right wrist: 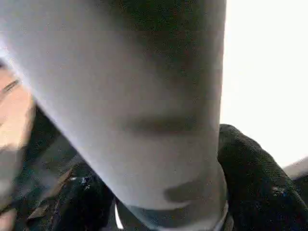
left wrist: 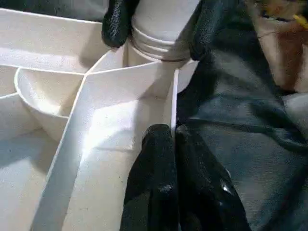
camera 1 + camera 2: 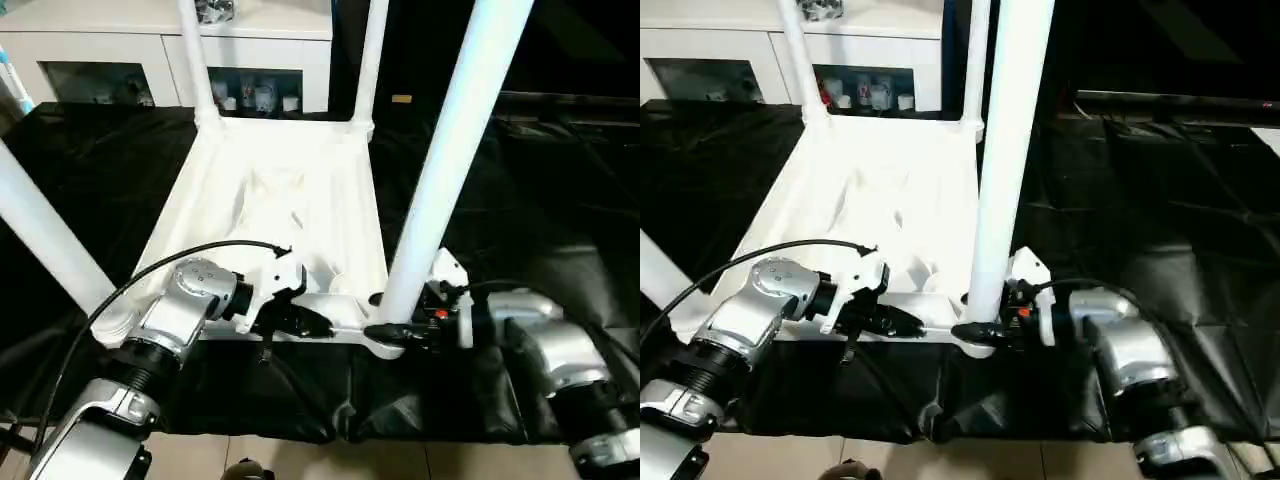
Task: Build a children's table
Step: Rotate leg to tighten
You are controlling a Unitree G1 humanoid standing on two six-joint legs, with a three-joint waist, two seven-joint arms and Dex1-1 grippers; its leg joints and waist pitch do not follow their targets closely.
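Item: children's table (image 3: 290,210), white plastic, lying top-down at the centre of your black-covered desk (image 3: 540,200); legs stand at all four corners.

Handling, by judgement: light, stiff, hollow; smooth tubes likely slippery, tall legs lever easily.

Left tool (image 2: 169,139): fingers pressed together, tips against the rim at the table's 6 o'clock edge.

Right tool (image 3: 392,332): fingers straddle the base of the 5 o'clock leg (image 3: 450,150), clamped on it.

Hold legs low, near the socket.
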